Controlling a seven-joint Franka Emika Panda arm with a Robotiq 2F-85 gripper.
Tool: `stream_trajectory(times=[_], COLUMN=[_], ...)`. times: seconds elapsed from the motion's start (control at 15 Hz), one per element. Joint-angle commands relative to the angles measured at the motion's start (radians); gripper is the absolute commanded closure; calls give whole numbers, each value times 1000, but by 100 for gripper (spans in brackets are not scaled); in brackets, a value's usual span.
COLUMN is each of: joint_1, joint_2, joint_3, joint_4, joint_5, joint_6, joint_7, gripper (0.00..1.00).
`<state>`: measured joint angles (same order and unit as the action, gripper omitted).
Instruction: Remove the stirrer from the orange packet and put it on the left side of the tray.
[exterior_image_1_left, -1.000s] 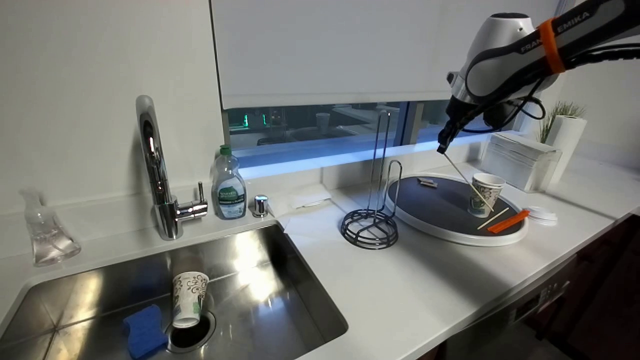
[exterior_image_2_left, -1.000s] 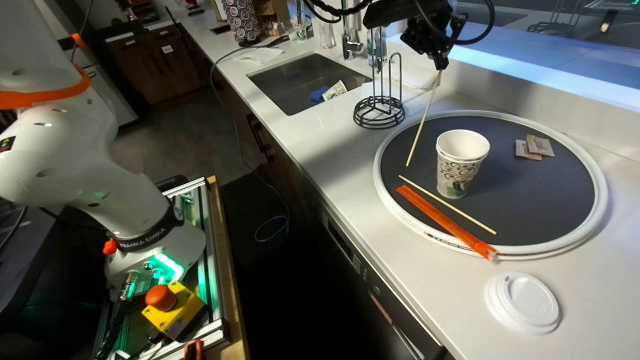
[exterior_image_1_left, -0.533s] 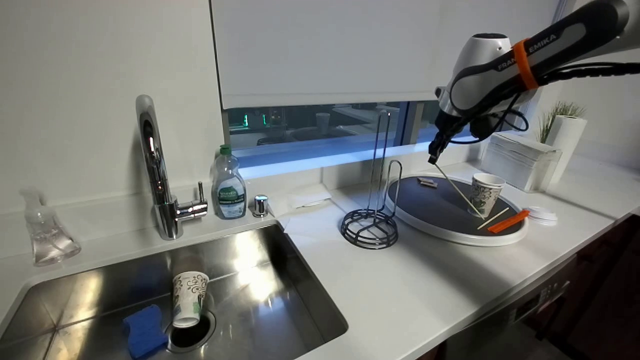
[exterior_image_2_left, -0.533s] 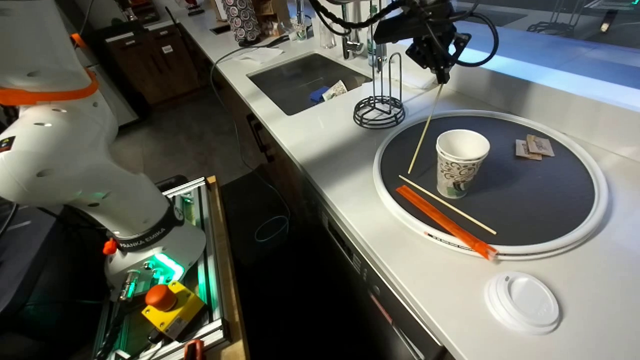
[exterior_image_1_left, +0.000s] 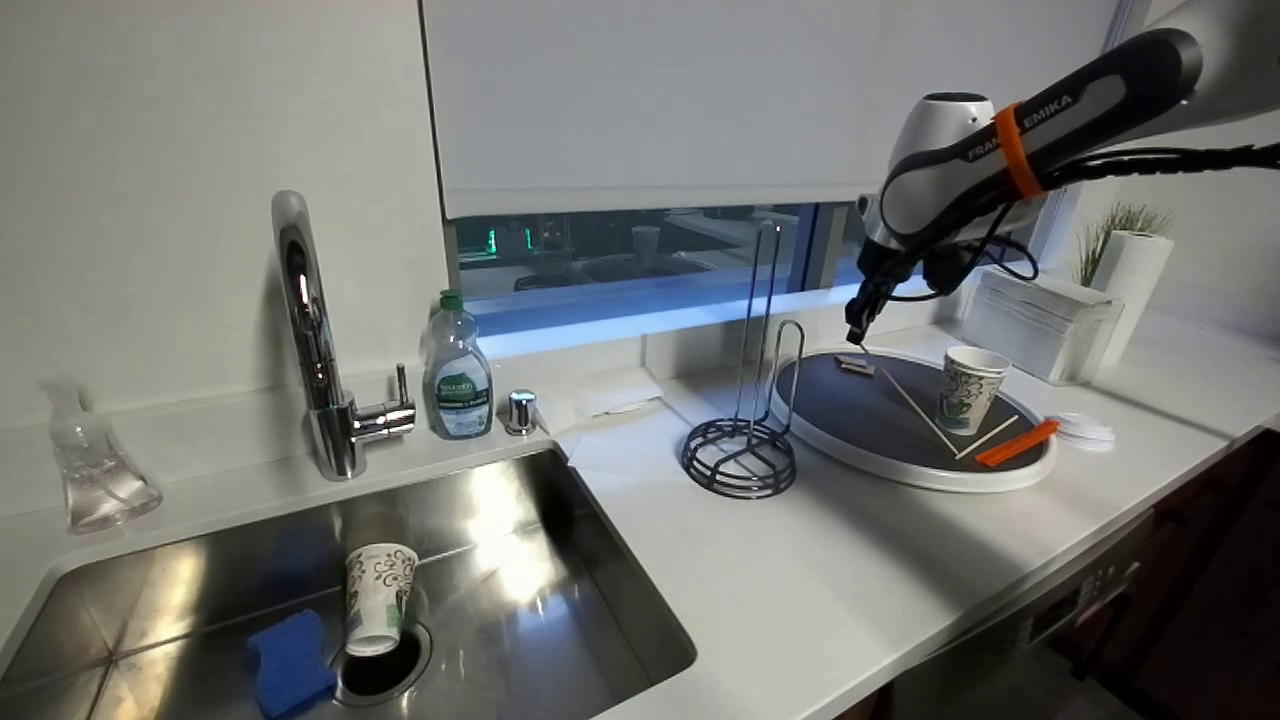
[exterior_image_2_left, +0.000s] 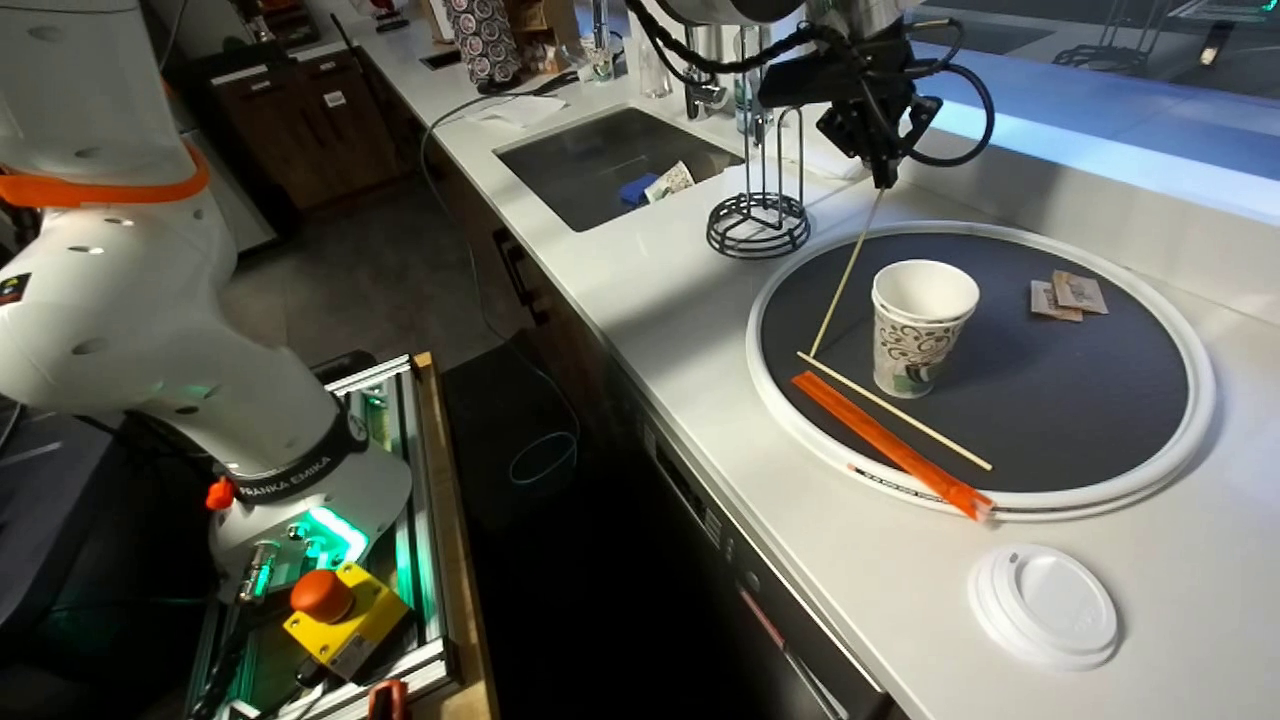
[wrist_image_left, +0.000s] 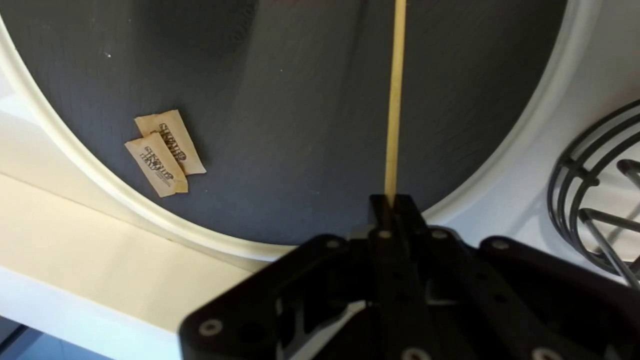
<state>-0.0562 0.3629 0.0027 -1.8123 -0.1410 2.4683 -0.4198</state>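
Note:
My gripper (exterior_image_2_left: 882, 185) is shut on one end of a thin wooden stirrer (exterior_image_2_left: 846, 275), which slants down over the tray (exterior_image_2_left: 1090, 410). Its lower tip is at or just above the dark surface, by the end of a second stirrer (exterior_image_2_left: 900, 412) lying flat. In the wrist view the fingertips (wrist_image_left: 391, 201) pinch the held stirrer (wrist_image_left: 394, 100); its far end is outside that view. The orange packet (exterior_image_2_left: 880, 437) lies beside the flat stirrer, one end over the tray rim. It also shows in an exterior view (exterior_image_1_left: 1018, 445).
Stacked paper cups (exterior_image_2_left: 920, 330) stand upright on the tray near the held stirrer. Two sugar packets (wrist_image_left: 165, 152) lie on the tray's far side. A wire stand (exterior_image_2_left: 758, 225) is beside the tray. White lids (exterior_image_2_left: 1045, 605) lie on the counter. Napkins (exterior_image_1_left: 1040, 320) stand behind the tray.
My gripper has moved down with the held stirrer, and in an exterior view also leftward. The stirrer's lower tip has come down to the flat stirrer's end. The packet and cups have not moved.

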Motion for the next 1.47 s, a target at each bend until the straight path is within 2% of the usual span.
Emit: stream_trajectory(times=[0.0,0.07,0.13,0.2,0.27,0.8,1.4], joint_1=[-16,-16,-15,-15,-16,-28,-29], joint_2=[39,43,48,52,54,43,-54], joint_3=[17,17,15,15,16,26,17], joint_4=[51,56,61,66,69,76,38], joint_5=[25,26,22,23,24,58,125], joint_6=[-63,-67,-70,-77,-79,-84,-107], joint_7=[-16,-14,-9,-9,-9,-10,68], gripper=[98,98,69,68,61,2,0])
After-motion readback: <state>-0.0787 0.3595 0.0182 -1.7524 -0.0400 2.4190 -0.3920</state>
